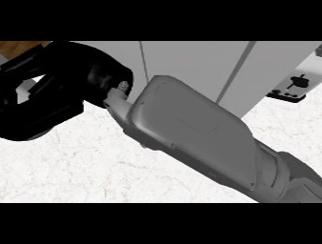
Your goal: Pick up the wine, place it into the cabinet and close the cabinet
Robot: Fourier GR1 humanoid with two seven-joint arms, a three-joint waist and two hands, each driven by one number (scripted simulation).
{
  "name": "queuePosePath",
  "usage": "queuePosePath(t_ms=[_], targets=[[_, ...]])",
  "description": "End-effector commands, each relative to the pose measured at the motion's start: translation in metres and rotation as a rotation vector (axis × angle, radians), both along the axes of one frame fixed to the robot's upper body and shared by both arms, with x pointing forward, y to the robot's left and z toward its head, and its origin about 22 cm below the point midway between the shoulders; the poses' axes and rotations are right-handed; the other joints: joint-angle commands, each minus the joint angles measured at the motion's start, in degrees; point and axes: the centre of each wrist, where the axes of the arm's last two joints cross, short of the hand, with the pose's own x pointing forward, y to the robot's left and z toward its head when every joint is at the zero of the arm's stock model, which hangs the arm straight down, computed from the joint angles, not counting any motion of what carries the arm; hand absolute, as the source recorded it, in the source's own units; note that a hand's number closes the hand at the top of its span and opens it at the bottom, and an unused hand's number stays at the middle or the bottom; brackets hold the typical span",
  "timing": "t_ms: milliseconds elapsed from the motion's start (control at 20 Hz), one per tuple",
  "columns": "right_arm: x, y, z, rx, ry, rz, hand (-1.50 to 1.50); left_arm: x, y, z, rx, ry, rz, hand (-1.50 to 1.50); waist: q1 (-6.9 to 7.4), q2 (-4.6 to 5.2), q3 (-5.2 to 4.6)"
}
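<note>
Head view: one grey forearm (192, 138) enters from the lower right and runs diagonally to the upper left, over the desk (65, 167).
Robot hand: right robot hand (51, 90) at the upper left, beside the cabinet's left part; fingers curled narrow, nothing visible inside them.
Left robot hand: not in view.
Wine: no bottle shows anywhere. It may be hidden behind the hand or arm, or already inside the cabinet; cannot tell which.
Cabinet: pale cabinet (192, 62) along the top, vertical door seams visible, doors look shut or nearly so; forearm covers the lower middle.
Key relation: cabinet front lies just right of and behind the hand; the arm's long axis crosses it diagonally.
Step guess: late stage, probably door closing, since no wine is on the desk.
Other: toaster (301, 78) at the upper right, well apart from the hand.
</note>
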Motion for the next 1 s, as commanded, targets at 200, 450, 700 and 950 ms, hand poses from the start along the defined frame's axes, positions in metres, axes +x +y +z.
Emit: queuePosePath(t_ms=[200, 450, 700, 950], targets=[[0.063, -0.021, -0.017, 0.057, -0.077, -0.224, 1.5, -0.007, 0.015, 0.0, 0.002, 0.02, 0.018, -1.5, -1.67, -0.21, 0.03], [0.086, -0.047, -0.02, 0.092, -0.095, -0.338, 1.5, -0.003, 0.014, 0.018, 0.017, 0.011, 0.025, -1.5, -1.97, -0.16, 0.1], [0.101, -0.081, -0.042, 0.093, -0.093, -0.379, 1.5, 0.0, 0.01, 0.013, -0.006, 0.016, -0.037, -1.5, -2.92, 0.32, 0.07], [0.111, -0.106, -0.039, 0.142, -0.112, -0.435, 1.5, 0.005, 0.0, 0.019, -0.034, 0.001, -0.058, -1.5, -4.35, 0.86, 0.13]])
